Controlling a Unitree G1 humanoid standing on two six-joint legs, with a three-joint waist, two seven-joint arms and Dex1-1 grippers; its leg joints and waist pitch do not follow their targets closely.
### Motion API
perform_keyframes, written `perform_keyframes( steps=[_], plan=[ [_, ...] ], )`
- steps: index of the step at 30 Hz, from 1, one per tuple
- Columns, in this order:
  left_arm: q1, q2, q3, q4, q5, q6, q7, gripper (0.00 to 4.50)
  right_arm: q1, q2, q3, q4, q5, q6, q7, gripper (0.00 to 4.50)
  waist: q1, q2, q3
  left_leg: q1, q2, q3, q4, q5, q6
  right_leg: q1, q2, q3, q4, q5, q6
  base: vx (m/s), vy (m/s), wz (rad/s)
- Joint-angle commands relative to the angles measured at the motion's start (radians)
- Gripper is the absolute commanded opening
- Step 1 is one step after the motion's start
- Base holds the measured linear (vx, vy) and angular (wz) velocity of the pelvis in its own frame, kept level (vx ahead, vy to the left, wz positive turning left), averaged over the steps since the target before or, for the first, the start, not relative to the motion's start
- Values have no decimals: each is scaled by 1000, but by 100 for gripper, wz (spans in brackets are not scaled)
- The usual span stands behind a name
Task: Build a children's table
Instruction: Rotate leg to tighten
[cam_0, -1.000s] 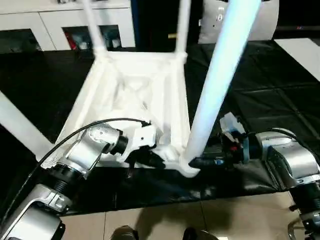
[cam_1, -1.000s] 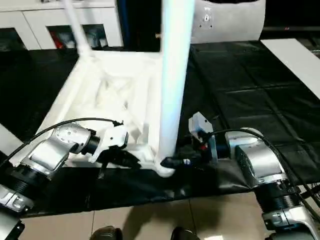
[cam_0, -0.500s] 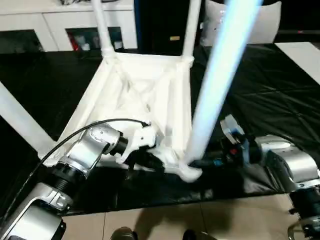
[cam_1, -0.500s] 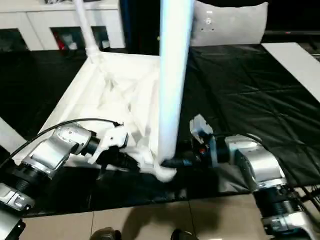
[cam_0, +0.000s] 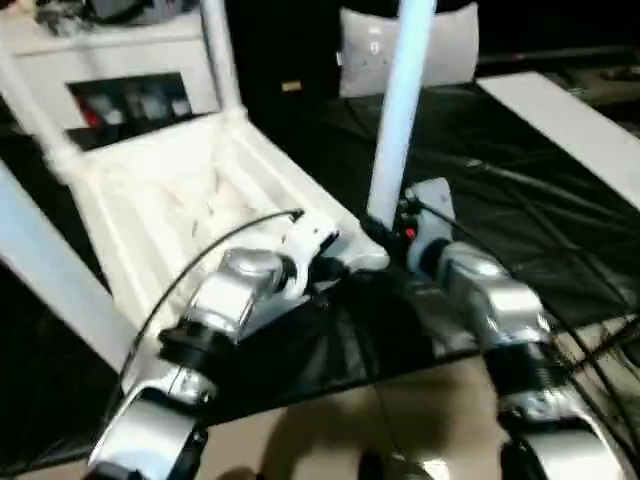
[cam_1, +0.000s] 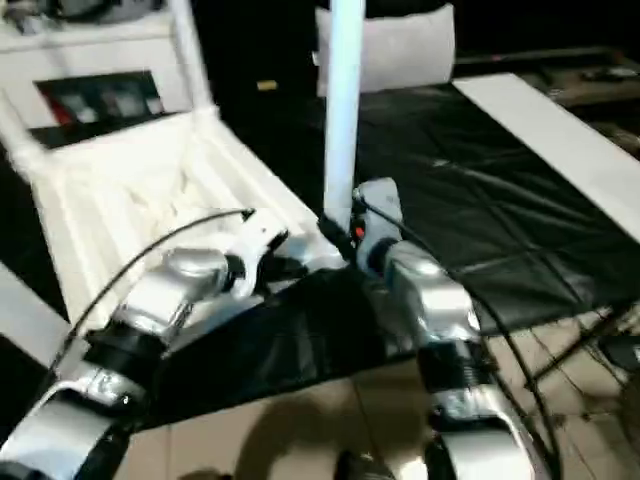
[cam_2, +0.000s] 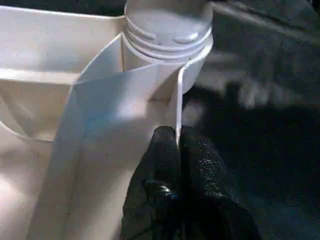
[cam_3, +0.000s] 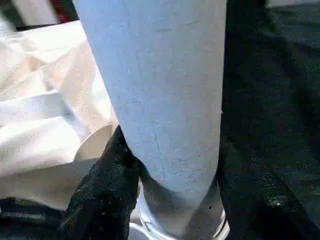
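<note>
Table leg (cam_3: 160, 95) between right gripper (cam_3: 170, 200) fingers

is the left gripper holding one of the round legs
No, the left gripper is pinched shut on a thin rib of the table's underside, just below the corner socket.

No readable text, labels, brands or nos. on anything near the fingers or elsewhere.
</note>
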Motion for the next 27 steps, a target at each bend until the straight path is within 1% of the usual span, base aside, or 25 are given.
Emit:
perform_keyframes(
  steps=[1,2,3,4,5,6,7,8,9,10,11,12,13,14,15,16,18,19,20,21,22,23,24,25,27],
  plan=[
    [-28,-28,-1,-37,-12,-11,-3,0,5,28,33,8,-2,-5,22,267,-3,18,-98,-34,86,-35,-80,-239,64,112,-83,83,-15,-389,91,0,0,0],
    [-18,-15,-17,-52,-8,-22,-20,0,17,18,30,-23,26,-13,70,269,8,13,-89,-3,95,-30,-102,-328,57,73,-80,118,3,-246,-6,0,0,0],
    [-14,-7,-25,-56,-4,-31,-30,0,23,11,31,-37,36,-19,93,279,2,-10,-75,5,54,-7,-96,-378,42,53,-76,116,-33,-317,-31,58,19,16],
    [-14,-7,-25,-56,-4,-31,-30,0,23,11,31,-37,36,-19,93,295,11,-33,-63,50,-45,39,-36,-321,8,16,-66,69,-111,-662,24,58,19,16],
    [-11,4,-33,-57,-5,-40,-39,0,29,-3,33,-48,43,-28,113,307,11,-37,-65,38,-55,43,-32,-275,18,30,-76,69,-114,-734,57,58,35,-3],
    [-6,21,-40,-54,-6,-58,-57,0,39,-36,36,-58,49,-46,146,313,13,-24,-76,4,-39,32,-47,-221,42,65,-78,61,-110,-733,100,0,0,0],
    [-2,38,-48,-52,-4,-83,-78,0,45,-65,35,-64,57,-52,177,326,16,-7,-89,10,-15,25,-60,-202,51,62,-73,60,-113,-644,98,0,0,0],
    [0,42,-50,-52,-3,-86,-83,0,46,-71,34,-62,58,-56,186,326,17,-5,-99,1,5,15,-70,-150,57,68,-68,74,-89,-475,36,0,0,0],
    [5,57,-56,-53,1,-96,-102,0,50,-96,32,-60,57,-75,225,326,18,-6,-97,-4,12,12,-75,-138,65,68,-64,77,-80,-415,8,0,0,0],
    [5,57,-56,-53,1,-96,-102,0,50,-96,32,-60,57,-75,225,354,16,-11,-93,-4,13,15,-76,-143,72,62,-60,81,-73,-382,-32,0,0,0],
    [15,86,-70,-53,7,-126,-146,0,62,-141,34,-73,63,-85,301,359,19,-10,-94,1,8,18,-75,-154,70,60,-65,83,-73,-406,-57,0,0,0],
    [17,92,-73,-53,7,-131,-157,0,65,-153,33,-78,67,-81,321,363,20,-11,-96,0,8,20,-74,-147,73,63,-66,86,-69,-395,-66,0,0,0],
    [23,112,-82,-52,8,-146,-190,0,75,-189,36,-100,84,-63,387,373,28,-8,-100,-2,14,20,-74,-111,94,63,-67,95,-58,-336,-94,0,0,0],
    [25,125,-89,-48,11,-155,-208,0,81,-213,41,-112,91,-60,428,387,29,-12,-100,-1,16,21,-74,-105,99,61,-67,98,-56,-323,-103,0,0,0],
    [28,142,-102,-43,14,-176,-232,0,85,-241,45,-119,99,-54,462,397,33,-13,-101,-2,16,21,-73,-94,102,62,-67,100,-50,-308,-112,0,0,0],
    [29,152,-109,-42,15,-189,-250,0,86,-256,49,-121,100,-56,481,404,42,-12,-102,-5,16,22,-72,-65,109,64,-69,104,-43,-289,-127,0,0,0],
    [37,189,-136,-46,11,-242,-325,0,91,-305,65,-122,98,-80,545,410,47,-11,-105,-6,15,23,-70,-55,112,67,-69,104,-42,-284,-129,0,0,0],
    [49,231,-167,-70,3,-279,-423,0,96,-344,72,-132,115,-93,628,424,51,-16,-106,-8,16,23,-70,-42,116,67,-70,106,-38,-269,-132,0,0,0],
    [52,243,-176,-77,1,-284,-448,0,98,-354,72,-137,127,-86,655,438,54,-16,-105,-11,17,23,-69,-36,122,68,-71,108,-33,-262,-135,0,0,0],
    [53,254,-184,-80,2,-293,-470,0,102,-369,75,-149,143,-81,694,438,55,-15,-103,-12,16,25,-69,-33,123,66,-70,109,-33,-265,-135,0,0,0],
    [53,263,-191,-79,5,-309,-488,0,107,-386,82,-162,154,-83,735,438,61,-15,-102,-9,14,28,-68,-41,122,65,-68,108,-37,-287,-131,0,0,0],
    [51,270,-197,-75,9,-322,-502,0,111,-403,89,-171,165,-79,775,438,68,-18,-101,-6,15,30,-69,-52,117,64,-68,106,-42,-318,-123,0,0,0],
    [50,284,-208,-72,7,-345,-542,0,116,-432,102,-180,176,-82,845,438,71,-17,-101,-3,16,30,-70,-62,115,63,-68,105,-43,-334,-120,0,0,0],
    [50,289,-212,-73,5,-351,-557,0,117,-440,107,-182,179,-83,867,438,77,-21,-99,-2,17,31,-71,-76,110,63,-67,105,-46,-362,-106,0,0,0],
    [50,306,-226,-80,-6,-368,-617,0,116,-464,123,-188,192,-70,928,406,80,-20,-97,2,20,31,-74,-96,100,60,-69,104,-52,-395,-98,0,0,0]
  ],
)
